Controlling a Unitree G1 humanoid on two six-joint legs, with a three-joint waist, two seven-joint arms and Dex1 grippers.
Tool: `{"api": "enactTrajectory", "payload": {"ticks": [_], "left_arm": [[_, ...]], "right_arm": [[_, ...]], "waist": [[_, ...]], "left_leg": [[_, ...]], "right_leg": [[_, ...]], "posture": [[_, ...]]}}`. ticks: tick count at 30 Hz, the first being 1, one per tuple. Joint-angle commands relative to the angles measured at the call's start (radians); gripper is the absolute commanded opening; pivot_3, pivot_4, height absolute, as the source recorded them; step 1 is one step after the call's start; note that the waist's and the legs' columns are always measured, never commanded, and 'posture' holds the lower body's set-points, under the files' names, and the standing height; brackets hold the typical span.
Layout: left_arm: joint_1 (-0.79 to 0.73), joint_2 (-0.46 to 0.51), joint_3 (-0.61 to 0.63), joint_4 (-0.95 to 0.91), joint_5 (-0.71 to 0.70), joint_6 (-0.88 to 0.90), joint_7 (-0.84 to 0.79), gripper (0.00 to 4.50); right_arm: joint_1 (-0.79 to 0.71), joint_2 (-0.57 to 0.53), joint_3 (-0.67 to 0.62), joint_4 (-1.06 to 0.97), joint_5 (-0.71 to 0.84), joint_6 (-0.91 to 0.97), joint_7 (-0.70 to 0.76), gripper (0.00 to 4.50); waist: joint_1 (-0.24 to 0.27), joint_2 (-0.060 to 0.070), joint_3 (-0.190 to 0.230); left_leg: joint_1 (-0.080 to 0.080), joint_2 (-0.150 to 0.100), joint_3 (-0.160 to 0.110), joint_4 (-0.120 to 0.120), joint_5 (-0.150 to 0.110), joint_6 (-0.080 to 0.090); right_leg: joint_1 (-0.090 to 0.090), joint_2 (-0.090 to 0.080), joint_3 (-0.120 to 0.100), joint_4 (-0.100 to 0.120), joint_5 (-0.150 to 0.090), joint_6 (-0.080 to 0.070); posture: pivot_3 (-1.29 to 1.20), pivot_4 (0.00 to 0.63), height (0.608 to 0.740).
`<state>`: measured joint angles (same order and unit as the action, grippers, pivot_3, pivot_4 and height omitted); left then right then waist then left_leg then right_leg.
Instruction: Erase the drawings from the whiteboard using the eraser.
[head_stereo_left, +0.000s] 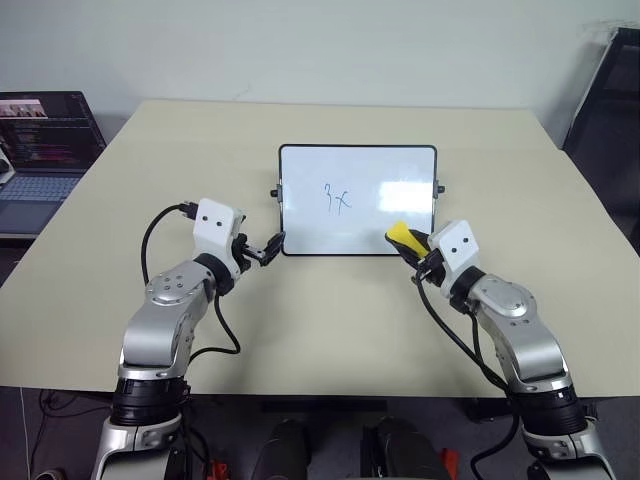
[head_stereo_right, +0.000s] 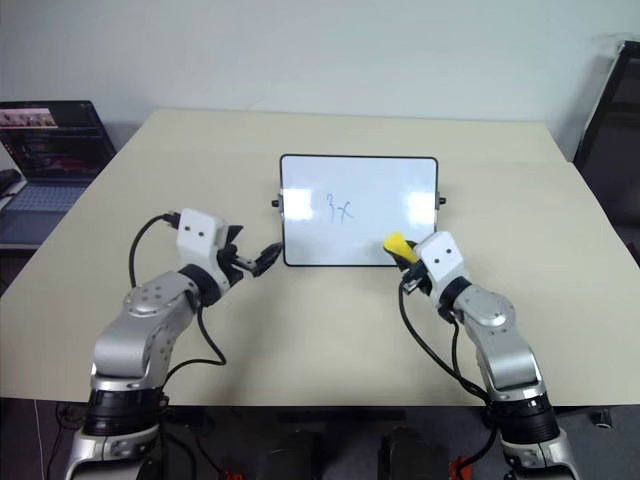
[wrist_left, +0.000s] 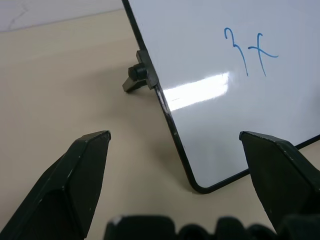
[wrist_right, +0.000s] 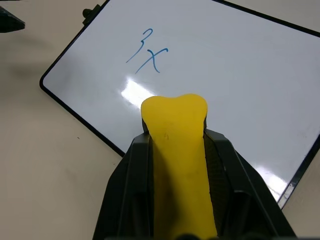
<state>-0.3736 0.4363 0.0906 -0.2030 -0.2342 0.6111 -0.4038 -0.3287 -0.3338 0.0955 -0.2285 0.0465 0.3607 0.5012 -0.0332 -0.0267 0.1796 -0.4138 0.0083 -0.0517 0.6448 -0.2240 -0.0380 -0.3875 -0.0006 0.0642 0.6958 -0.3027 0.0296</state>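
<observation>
Two grippers flank the whiteboard (head_stereo_left: 357, 200), propped on the surface (head_stereo_left: 330, 330). Right gripper (head_stereo_left: 412, 245) pinches the eraser (head_stereo_left: 401, 236), a small yellow block that looks light and slightly squashy, best held by its long sides as now. Its tip sits at the board's 5 o'clock corner; the drawings (head_stereo_left: 338, 198) lie toward 10 o'clock from it. Left gripper (head_stereo_left: 272, 245), spread wide, straddles the 7 o'clock corner; gripping that thin stiff frame would probably steady the glossy board.

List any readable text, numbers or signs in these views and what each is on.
"3 x", in blue marker on the whiteboard: the drawings.
Laptop screen at the table's left: lines of text, too small to read.
No other text is readable.
</observation>
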Motion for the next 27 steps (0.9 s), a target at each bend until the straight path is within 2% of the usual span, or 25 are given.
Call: {"api": "enactTrajectory", "payload": {"ticks": [1,7,11,19,27], "left_arm": [[-0.047,0.012,-0.013,-0.041,-0.005,0.011,-0.012,4.50],[-0.085,0.042,-0.040,-0.013,-0.002,0.046,-0.041,4.50],[-0.143,0.050,-0.059,0.047,0.004,0.044,-0.068,4.50],[-0.188,0.063,-0.105,0.122,0.019,0.021,-0.131,4.50],[-0.168,0.059,-0.127,0.079,0.011,0.055,-0.151,4.50]], "right_arm": [[-0.067,0.005,0.014,-0.022,0.004,0.007,0.002,1.02],[-0.118,0.004,0.038,-0.033,0.003,0.046,-0.001,1.02],[-0.207,-0.003,0.113,-0.015,-0.054,0.071,0.007,1.02],[-0.461,0.039,0.240,0.257,-0.172,0.037,0.016,1.02],[-0.655,0.074,0.296,0.569,-0.264,-0.061,0.015,1.02]], "waist": [[0.000,0.000,0.000],[0.001,0.000,0.000],[-0.001,0.000,0.000],[-0.001,0.000,0.000],[-0.001,0.000,0.000]], "left_leg": [[0.000,0.000,0.000,0.000,0.000,0.000],[-0.001,0.000,-0.001,-0.001,0.000,0.000],[-0.001,0.000,0.000,0.000,0.000,0.000],[-0.001,0.000,0.000,-0.001,0.000,0.000],[-0.001,0.000,0.000,0.000,0.000,0.000]], "right_leg": [[0.000,0.000,0.000,0.000,0.000,0.000],[0.000,0.000,0.000,-0.001,0.000,0.000],[-0.001,0.000,-0.001,0.000,0.000,0.000],[-0.001,0.001,-0.001,0.000,0.000,0.000],[-0.002,0.000,-0.001,0.000,0.000,0.000]], "posture": [[0.00,0.150,0.740],[0.00,0.150,0.740],[0.00,0.150,0.740],[0.00,0.150,0.740],[0.00,0.150,0.740]]}}
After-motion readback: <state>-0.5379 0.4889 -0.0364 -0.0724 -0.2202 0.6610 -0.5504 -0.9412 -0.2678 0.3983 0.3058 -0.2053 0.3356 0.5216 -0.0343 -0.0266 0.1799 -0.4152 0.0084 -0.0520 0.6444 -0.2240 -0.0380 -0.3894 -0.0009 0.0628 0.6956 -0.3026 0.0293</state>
